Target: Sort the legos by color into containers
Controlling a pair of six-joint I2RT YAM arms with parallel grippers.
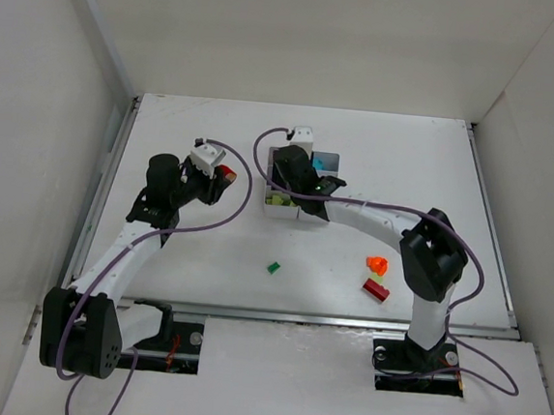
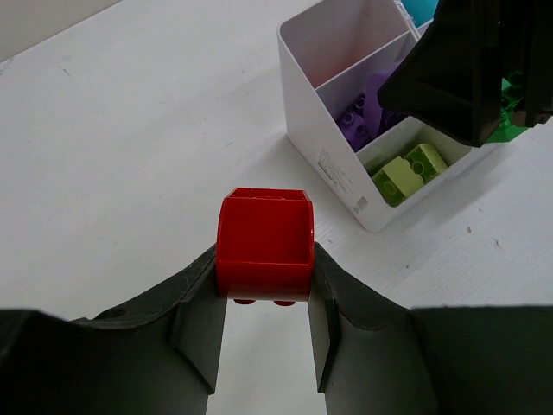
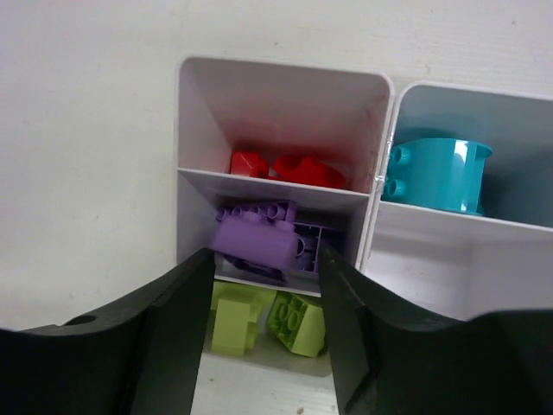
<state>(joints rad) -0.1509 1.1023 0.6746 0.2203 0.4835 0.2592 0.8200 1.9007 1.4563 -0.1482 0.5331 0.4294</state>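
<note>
White table (image 1: 186, 248): top view; the tray (image 1: 334, 158) sits toward 12 o'clock from the table's middle.
Left gripper (image 1: 223, 176): near the tray at its 9 o'clock, closed on the held red brick (image 1: 226, 173).
Right gripper (image 1: 294, 180): above the tray's left column; its fingertips are hidden from this camera.
Loose bricks: a green brick (image 1: 274, 266) lies at 6 o'clock of the tray. An orange brick (image 1: 377, 265) and a loose red brick (image 1: 376, 290) lie just beside each other at 4 o'clock, well apart from the tray.
Left wrist view: both fingers (image 2: 194, 328) press the sides of the held red brick (image 2: 264, 242), which hangs over bare table.
Tray (image 2: 315, 130): at 2 o'clock of that brick and apart from it. Purple bricks (image 2: 356, 123) fill one compartment, yellow-green bricks (image 2: 406, 169) the nearest; the right arm's black body covers part of the rest.
Right wrist view: the fingers (image 3: 173, 328) stand a brick's width apart with a tilted purple brick (image 3: 259, 240) between them. It touches the left finger, but whether it is pinched cannot be told.
Compartments (image 3: 194, 130): in the left column, red bricks (image 3: 289, 169) lie at 12 o'clock, purple in the middle and yellow-green at 6 o'clock. A cyan brick (image 3: 436, 173) lies in the right column at 12 o'clock.
</note>
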